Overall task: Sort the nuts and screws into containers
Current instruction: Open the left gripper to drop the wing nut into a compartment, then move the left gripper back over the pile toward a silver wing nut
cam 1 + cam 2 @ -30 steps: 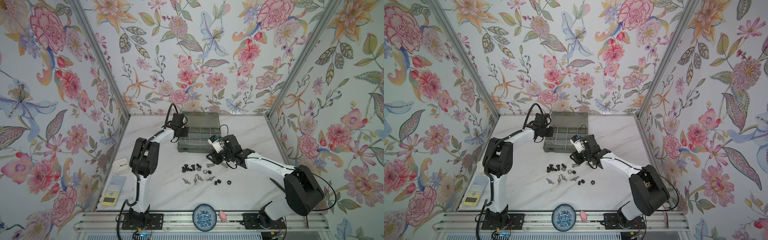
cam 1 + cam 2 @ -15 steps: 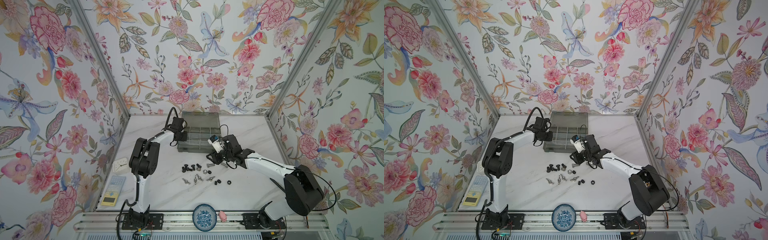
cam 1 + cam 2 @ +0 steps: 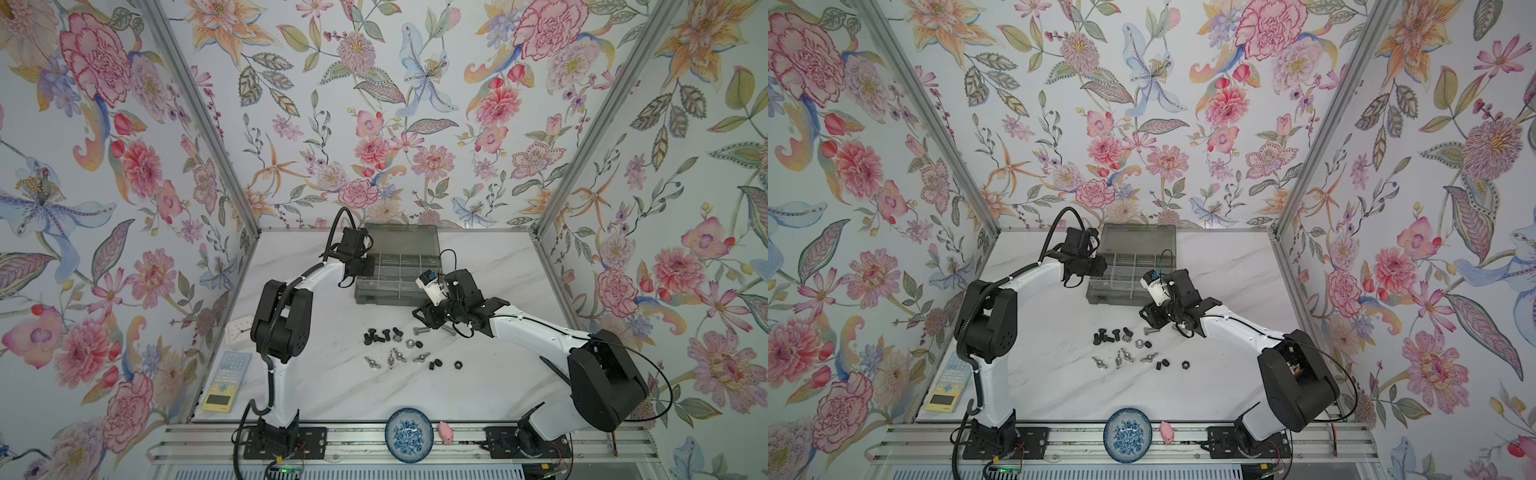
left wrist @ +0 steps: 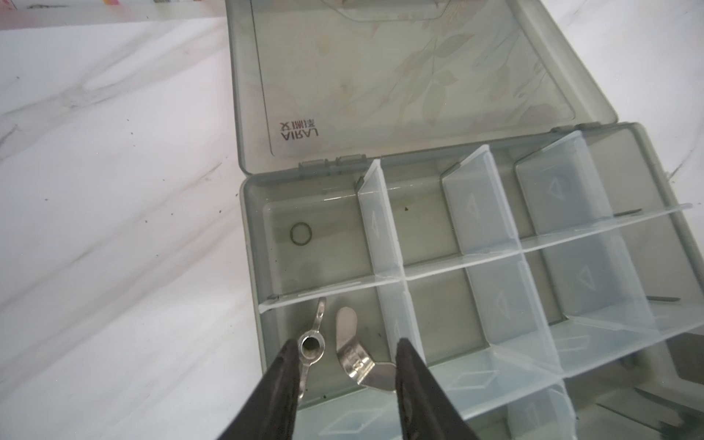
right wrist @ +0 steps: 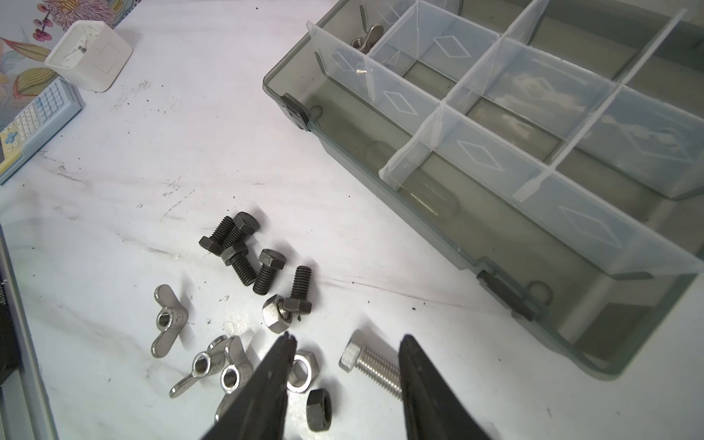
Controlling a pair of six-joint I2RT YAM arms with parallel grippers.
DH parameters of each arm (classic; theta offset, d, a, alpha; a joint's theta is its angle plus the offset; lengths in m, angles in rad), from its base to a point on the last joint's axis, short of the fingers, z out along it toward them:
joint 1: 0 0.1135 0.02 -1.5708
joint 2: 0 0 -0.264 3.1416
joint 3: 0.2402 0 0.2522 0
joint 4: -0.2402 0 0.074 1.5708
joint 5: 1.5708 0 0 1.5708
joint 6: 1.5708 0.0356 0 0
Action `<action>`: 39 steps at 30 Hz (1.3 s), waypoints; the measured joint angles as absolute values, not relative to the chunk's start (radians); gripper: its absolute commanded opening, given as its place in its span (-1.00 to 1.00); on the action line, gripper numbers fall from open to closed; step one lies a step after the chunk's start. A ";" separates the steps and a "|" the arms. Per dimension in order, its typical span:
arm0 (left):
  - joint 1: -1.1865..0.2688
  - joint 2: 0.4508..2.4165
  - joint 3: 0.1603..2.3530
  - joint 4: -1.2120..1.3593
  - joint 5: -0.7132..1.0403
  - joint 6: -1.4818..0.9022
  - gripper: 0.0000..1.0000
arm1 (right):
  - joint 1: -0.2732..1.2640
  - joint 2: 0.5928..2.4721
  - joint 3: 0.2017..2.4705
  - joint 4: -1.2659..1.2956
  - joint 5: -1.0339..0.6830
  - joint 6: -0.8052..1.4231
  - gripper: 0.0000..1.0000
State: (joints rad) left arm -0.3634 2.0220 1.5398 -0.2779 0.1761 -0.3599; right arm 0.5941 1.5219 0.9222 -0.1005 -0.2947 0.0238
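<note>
Hovering, my right fingers [image 5: 284,354] stand half open and empty over the silver hex bolt [image 5: 377,367], its shank lying nearly finger to finger. My left fingers [image 4: 405,358], open, hold nothing.

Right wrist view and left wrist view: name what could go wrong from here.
1. The right pincer straddles the silver bolt, with a silver hex nut beside one finger; closing may pinch the nut too or roll the bolt away.
2. In the left wrist view, a wing nut lies below the open left pincer in the organizer box; lowering the pincer again could bump it.
</note>
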 measured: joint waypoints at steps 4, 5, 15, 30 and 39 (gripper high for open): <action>-0.369 1.975 1.540 -0.290 0.177 -0.355 0.00 | 0.594 1.522 0.922 -0.101 -0.295 0.024 -0.02; -0.371 1.961 1.536 -0.292 0.178 -0.355 0.02 | 0.594 1.522 0.922 -0.101 -0.295 0.023 -0.02; -0.444 1.684 1.226 -0.280 0.173 -0.384 0.20 | 0.608 1.522 0.922 -0.108 -0.327 -0.027 0.05; -0.580 1.270 0.723 -0.337 0.180 -0.578 0.35 | 0.674 1.522 0.920 -0.131 -0.439 -0.147 0.08; -0.632 1.203 0.648 -0.363 0.207 -0.671 0.35 | 0.674 1.522 0.912 -0.131 -0.439 -0.148 0.09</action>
